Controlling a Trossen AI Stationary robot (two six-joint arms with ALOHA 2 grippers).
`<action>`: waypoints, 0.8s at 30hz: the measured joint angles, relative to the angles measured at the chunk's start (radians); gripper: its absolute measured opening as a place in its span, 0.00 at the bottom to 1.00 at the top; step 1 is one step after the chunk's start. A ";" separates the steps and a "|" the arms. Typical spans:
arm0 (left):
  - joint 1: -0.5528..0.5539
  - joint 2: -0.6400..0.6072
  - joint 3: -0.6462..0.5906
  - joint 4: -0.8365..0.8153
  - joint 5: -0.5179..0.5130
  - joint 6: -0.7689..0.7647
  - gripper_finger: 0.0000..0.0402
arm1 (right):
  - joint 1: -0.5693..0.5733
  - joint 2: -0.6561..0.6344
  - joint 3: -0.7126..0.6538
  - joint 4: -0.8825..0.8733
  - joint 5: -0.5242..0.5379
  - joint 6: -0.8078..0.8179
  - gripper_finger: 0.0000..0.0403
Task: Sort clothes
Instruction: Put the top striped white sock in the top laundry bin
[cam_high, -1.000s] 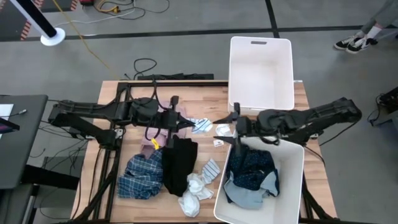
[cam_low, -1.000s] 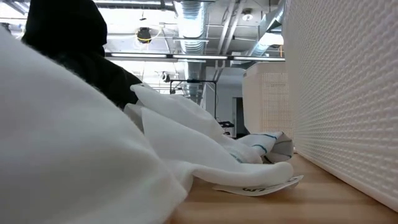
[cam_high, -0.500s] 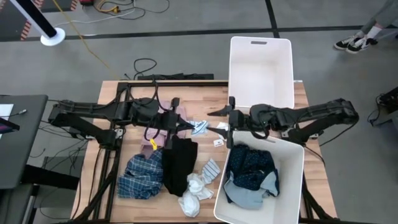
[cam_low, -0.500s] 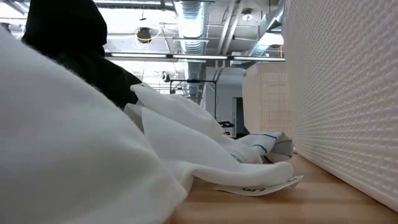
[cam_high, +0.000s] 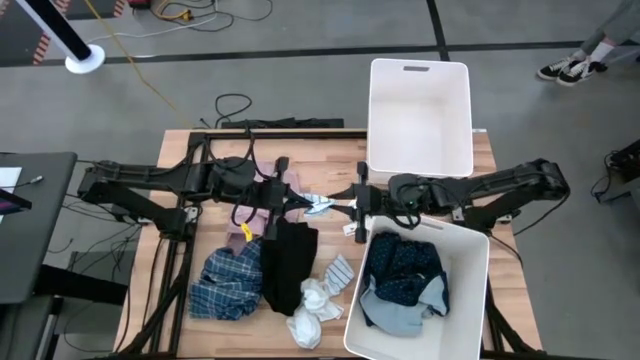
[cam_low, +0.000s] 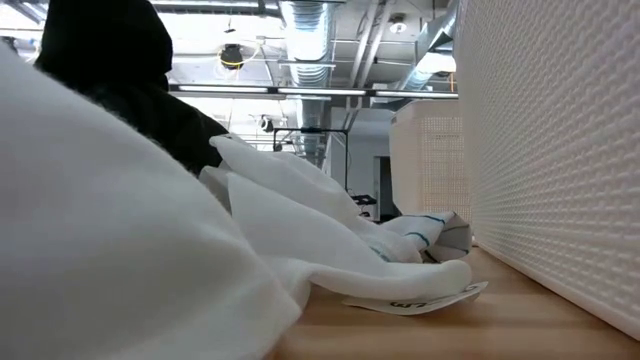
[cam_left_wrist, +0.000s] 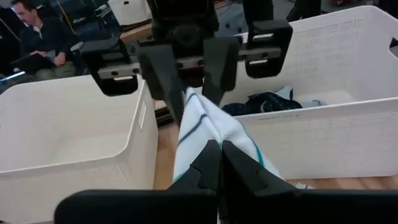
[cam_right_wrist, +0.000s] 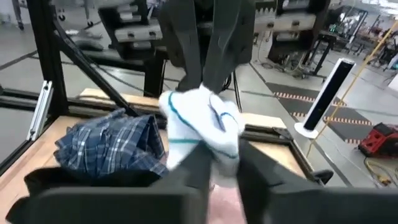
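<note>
A small white sock with teal stripes (cam_high: 322, 205) hangs in the air over the middle of the table, between my two grippers. My left gripper (cam_high: 303, 203) is shut on its left end and my right gripper (cam_high: 345, 208) is closing on its right end. On the table lie a pink garment (cam_high: 262, 220), a black one (cam_high: 288, 262), a blue plaid shirt (cam_high: 228, 282), white socks (cam_high: 314, 306) and a striped sock (cam_high: 340, 270). A navy patterned garment (cam_high: 404, 268) lies in the near bin. My left gripper pinches one end of the sock (cam_left_wrist: 210, 138) between its two fingers. The fingers come in about level from the table's left. The sock is lifted clear of the table. My right gripper is closing its two fingers on the sock's other, bunched end (cam_right_wrist: 214, 144). It comes in about level from the table's right, facing my left gripper. The sock spans the short gap between both grippers.
Two large white bins stand on the right: the far one (cam_high: 420, 150) holds nothing, the near one (cam_high: 470, 300) holds clothes. A small tag (cam_high: 350, 229) lies on the wood. A person (cam_left_wrist: 34, 28) sits in the room beyond. Bare wood shows at the far left.
My right gripper has moved toward the table's left and a little down, up to the sock held by my left gripper. Its fingers, wide apart before, are closing on the sock's free end. My left gripper and the sock have kept still.
</note>
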 joint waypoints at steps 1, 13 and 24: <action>0.000 0.000 0.000 -0.006 -0.001 0.000 0.00 | 0.001 -0.001 0.000 0.005 0.000 -0.003 0.14; 0.000 -0.015 0.000 -0.129 -0.130 -0.032 0.18 | 0.010 -0.068 0.000 -0.029 0.000 -0.003 0.01; -0.013 -0.045 -0.002 -0.304 -0.145 -0.091 0.45 | 0.023 -0.204 0.000 -0.046 0.085 -0.057 0.00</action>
